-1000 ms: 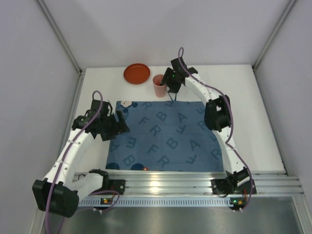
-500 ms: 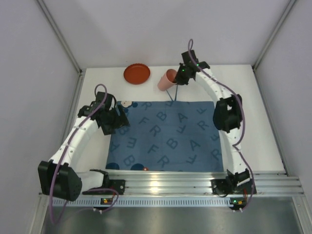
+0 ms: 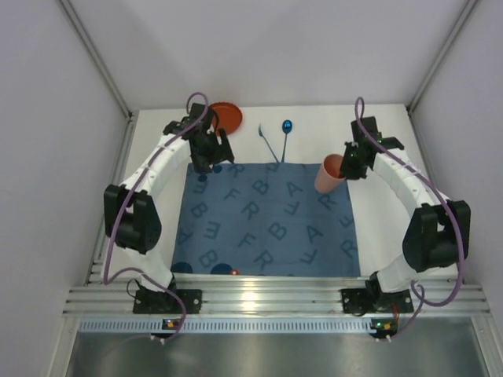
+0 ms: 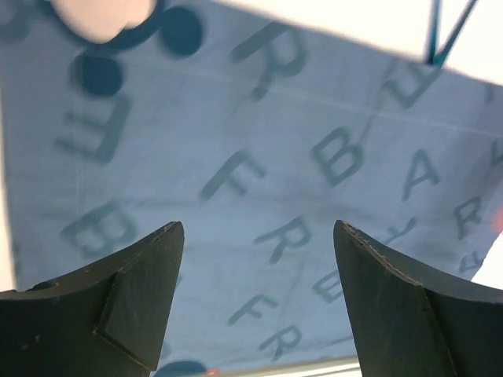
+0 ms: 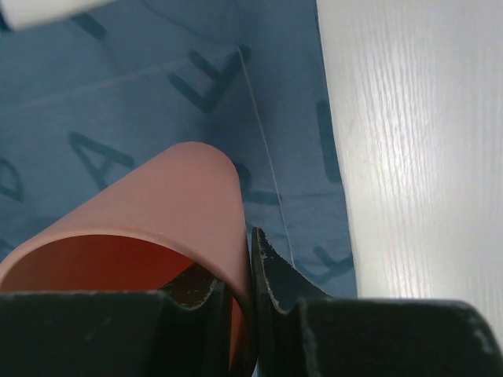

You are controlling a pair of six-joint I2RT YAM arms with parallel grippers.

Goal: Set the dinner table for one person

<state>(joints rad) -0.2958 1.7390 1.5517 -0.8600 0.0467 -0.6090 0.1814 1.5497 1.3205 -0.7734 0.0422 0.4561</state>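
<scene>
Your white surface carries a blue lettered mat at centre. Beyond it you've got an orange plate and a blue spoon.

The table is plain white with faint grain. The mat beneath both grippers is mid blue, printed with darker blue letters and dots. In the black right gripper, the cup is salmon pink outside and orange-red inside. The plate beside the black left gripper is rust orange.

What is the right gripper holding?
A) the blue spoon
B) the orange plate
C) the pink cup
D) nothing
C: the right gripper is pinching the rim of the cup, with one finger inside it and one outside.
</scene>
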